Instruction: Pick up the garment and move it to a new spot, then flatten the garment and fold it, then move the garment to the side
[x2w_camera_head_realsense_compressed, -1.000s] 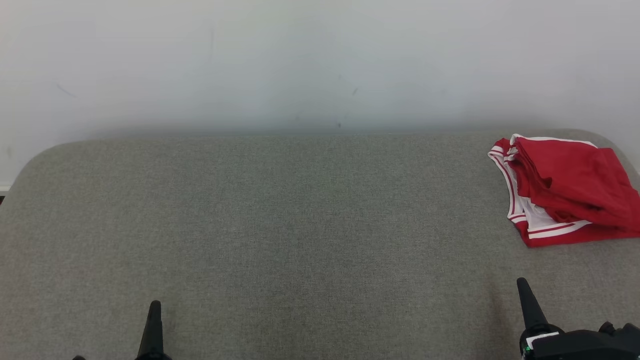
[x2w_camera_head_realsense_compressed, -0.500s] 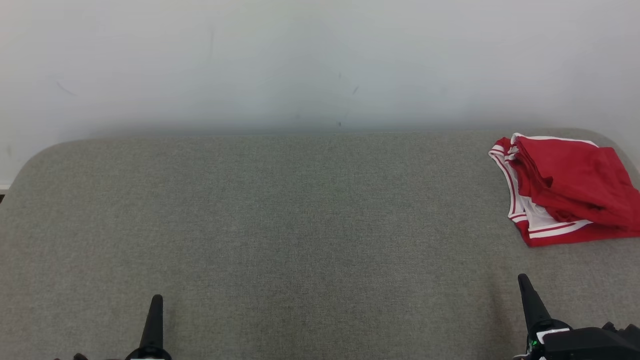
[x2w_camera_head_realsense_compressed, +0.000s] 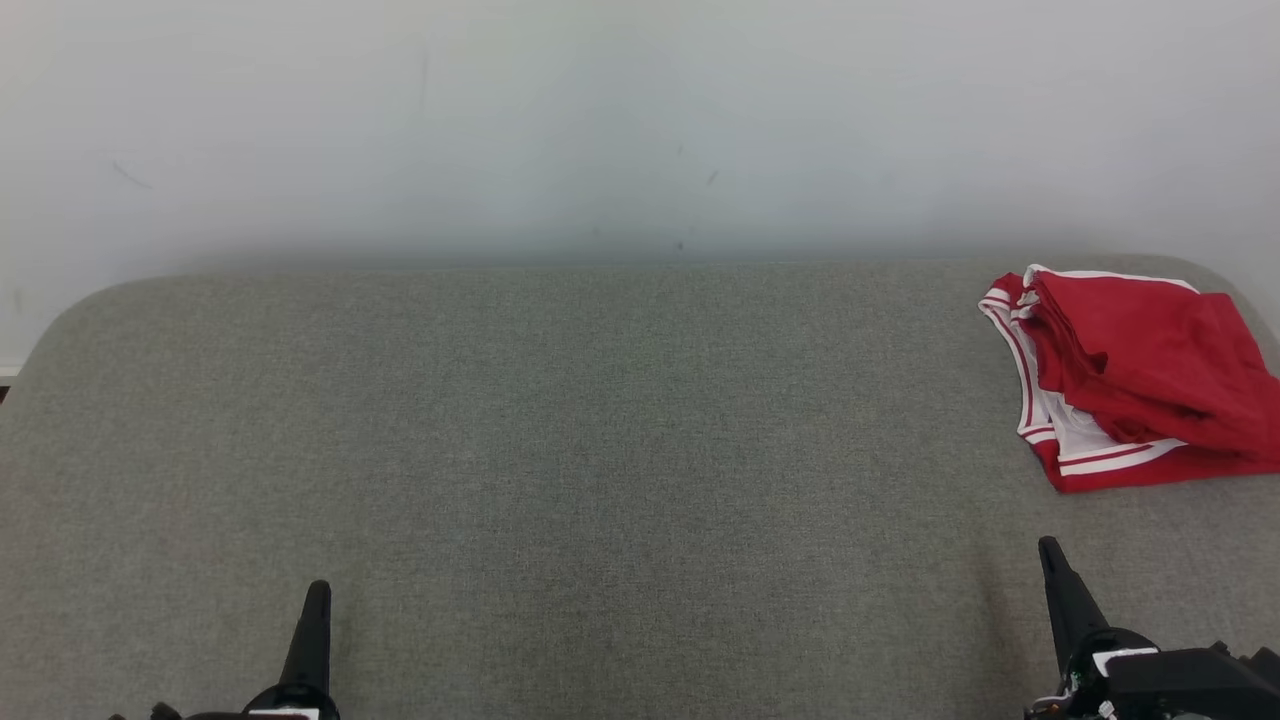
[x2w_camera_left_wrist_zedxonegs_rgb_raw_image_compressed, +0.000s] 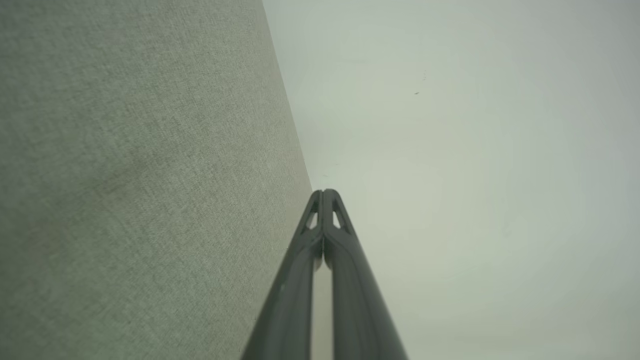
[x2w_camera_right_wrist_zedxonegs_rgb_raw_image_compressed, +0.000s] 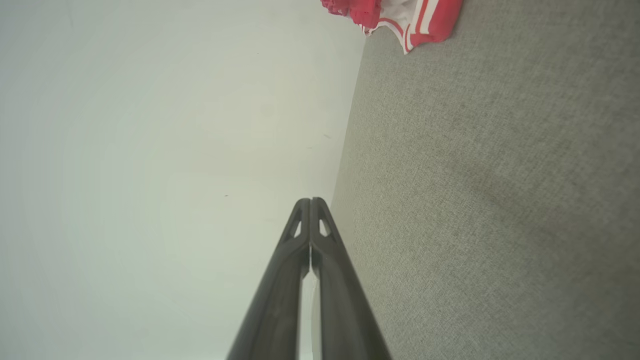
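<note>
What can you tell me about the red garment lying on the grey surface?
The garment is red, soft-looking cloth with white trim and stripes along its edges. It lies loosely folded in rumpled layers, a white inner side showing at its near left. It sits at the far right of the grey fabric surface, cut off by the head view's right edge. Only the surface touches it; the shut right hand is apart, nearer the robot.

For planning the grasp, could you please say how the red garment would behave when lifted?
The red garment lies in soft, loose folds, so it would probably droop and unfold. It looks thin, so likely light.
</note>
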